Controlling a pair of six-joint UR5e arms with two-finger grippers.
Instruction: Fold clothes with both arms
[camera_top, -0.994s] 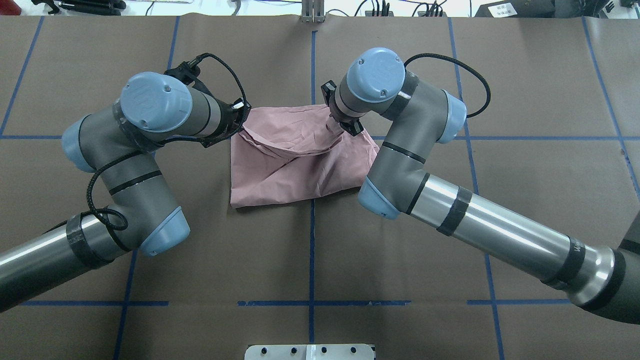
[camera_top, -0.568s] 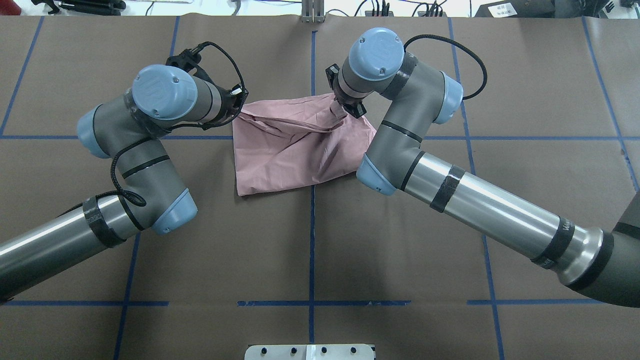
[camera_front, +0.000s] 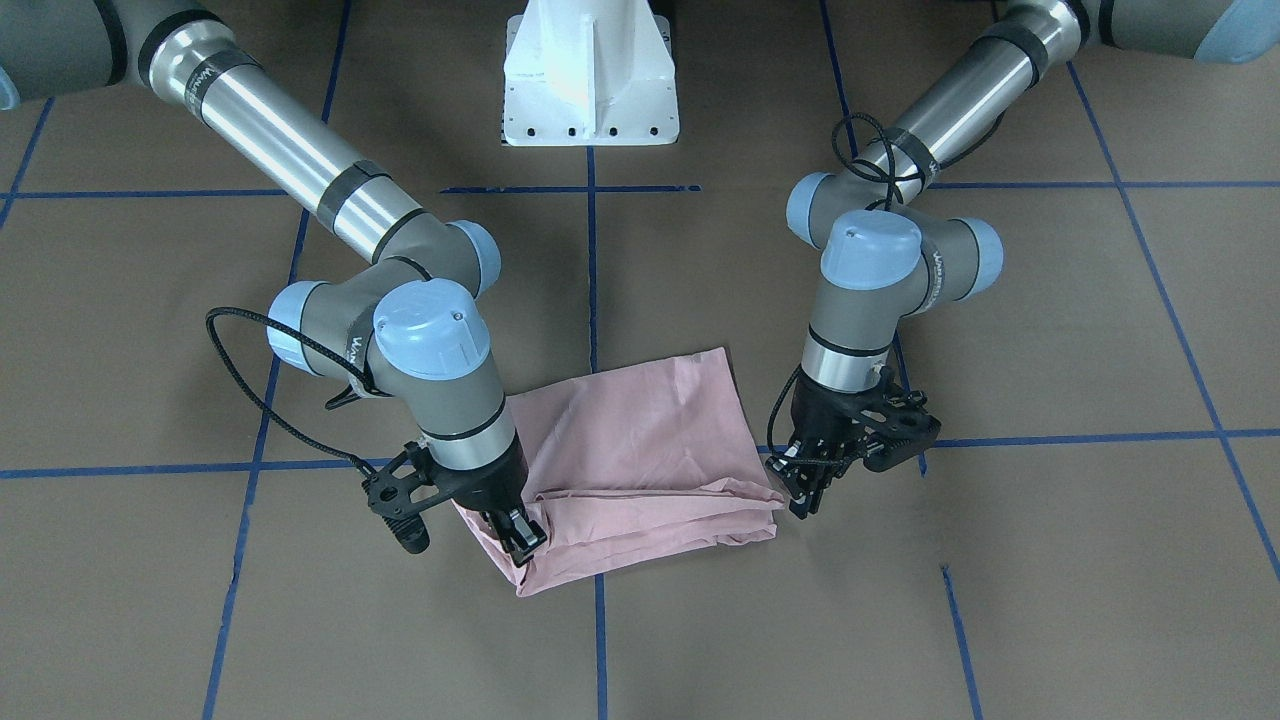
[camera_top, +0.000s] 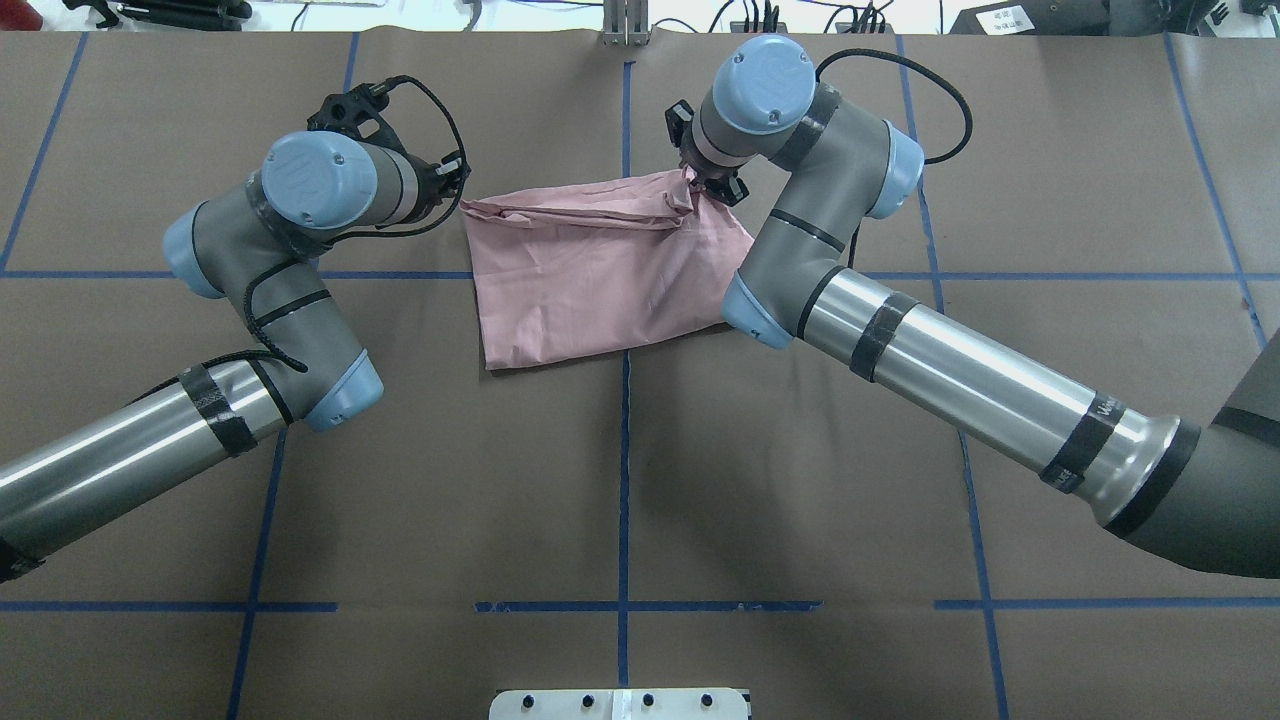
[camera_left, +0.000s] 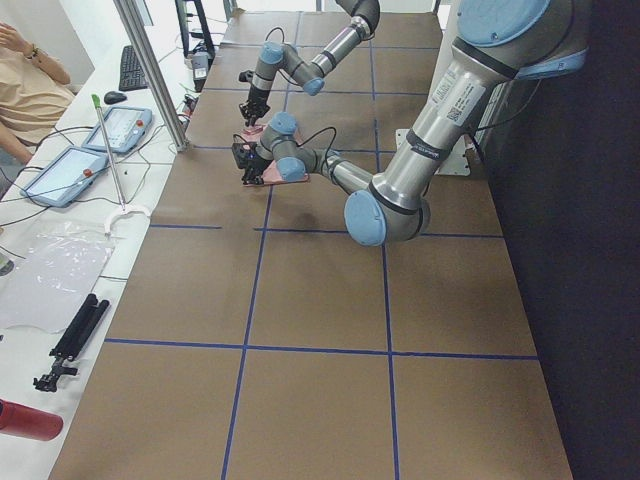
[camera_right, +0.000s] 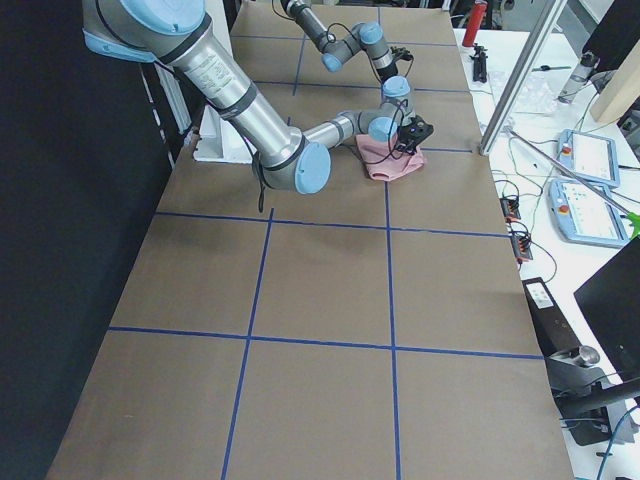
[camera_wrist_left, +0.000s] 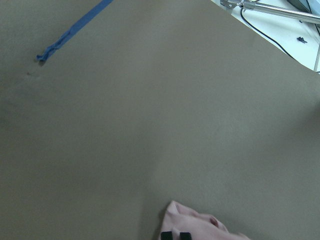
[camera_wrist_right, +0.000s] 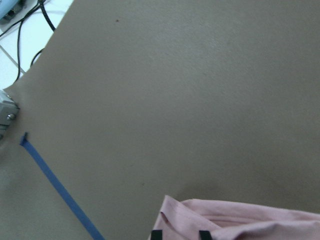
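Pink T-shirt (camera_top: 590, 290) being released at two corners

Pale pink, creased, doubled into a rough rectangle with stacked layers along one edge. It lies flat between both grippers. Right gripper (camera_front: 520, 535) is letting go of one corner, with cloth bunched under it. Left gripper (camera_front: 803, 492) is opening at the other corner of that edge, cloth poking past its tips. The rest trails away from both over the brown table (camera_top: 620, 480), crossing a blue tape line (camera_top: 623, 450).
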